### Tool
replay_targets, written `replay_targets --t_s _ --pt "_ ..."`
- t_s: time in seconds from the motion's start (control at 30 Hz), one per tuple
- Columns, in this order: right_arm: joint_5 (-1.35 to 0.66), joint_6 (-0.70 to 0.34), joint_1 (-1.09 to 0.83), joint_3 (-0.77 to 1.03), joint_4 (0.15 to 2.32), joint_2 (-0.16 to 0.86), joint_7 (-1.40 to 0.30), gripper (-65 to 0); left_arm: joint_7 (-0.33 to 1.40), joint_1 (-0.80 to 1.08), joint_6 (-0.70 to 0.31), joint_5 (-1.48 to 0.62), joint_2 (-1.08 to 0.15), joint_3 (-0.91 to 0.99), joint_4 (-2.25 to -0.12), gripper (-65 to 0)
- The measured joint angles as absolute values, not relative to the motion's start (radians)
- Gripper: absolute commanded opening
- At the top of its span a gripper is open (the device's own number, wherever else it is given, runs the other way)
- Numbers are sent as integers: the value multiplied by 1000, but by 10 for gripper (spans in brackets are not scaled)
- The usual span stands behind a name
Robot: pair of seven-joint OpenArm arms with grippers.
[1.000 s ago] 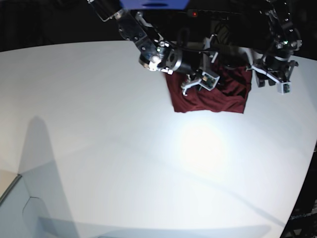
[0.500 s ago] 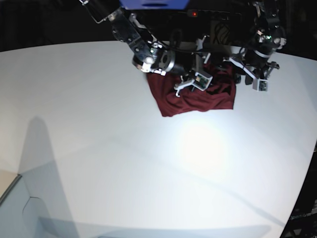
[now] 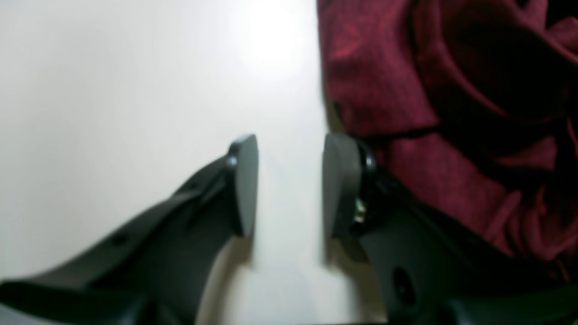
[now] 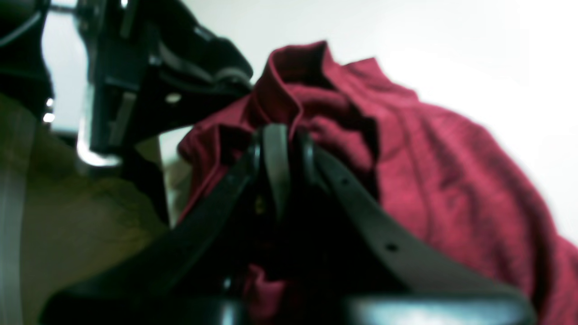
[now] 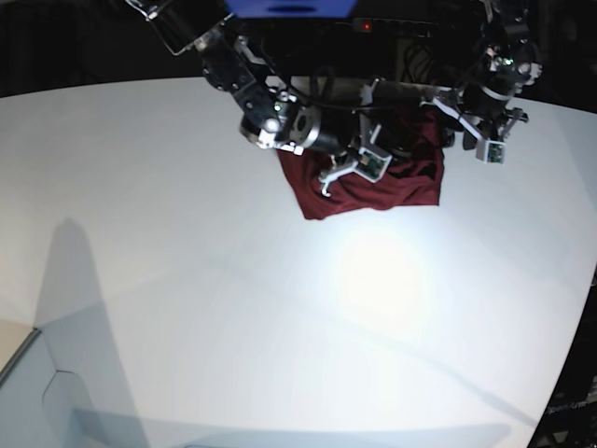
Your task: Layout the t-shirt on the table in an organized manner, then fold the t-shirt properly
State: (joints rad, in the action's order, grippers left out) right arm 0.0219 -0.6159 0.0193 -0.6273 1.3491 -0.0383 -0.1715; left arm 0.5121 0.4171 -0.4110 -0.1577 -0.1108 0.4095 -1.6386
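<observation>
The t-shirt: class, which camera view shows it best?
The base view: most of the crumpled t-shirt shows on the table. The right wrist view gives blurred folds at the end effector; the left wrist view only one edge.

T-shirt (image 5: 373, 187): soft maroon knit cloth, wrinkled. Table (image 5: 187, 280): smooth matt white.

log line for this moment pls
stage: layout | right hand: shut on dark maroon knit t-shirt | left hand: open, beside shirt | white table: shirt bunched
</observation>
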Motion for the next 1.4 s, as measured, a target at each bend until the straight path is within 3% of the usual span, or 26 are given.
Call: replay_targets --t_s 0.47,0.57,0.73,1.4 --pt "22 -627 10 -632 1592 -37 -181 -650 513 416 -414 -158 -146 396 -1639 -414" --pt "21 -692 17 -632 1615 -69 -178 -650 512 416 -414 -157 -146 361 -1639 -414" --pt "21 -694 19 -634 1618 -146 -178 -650 503 418 -412 -158 -147 315 -1643 -414" --pt "22 -692 85 -694 1482 -141 -172 -650 518 482 -411 -154 -155 293 -1743 -414"
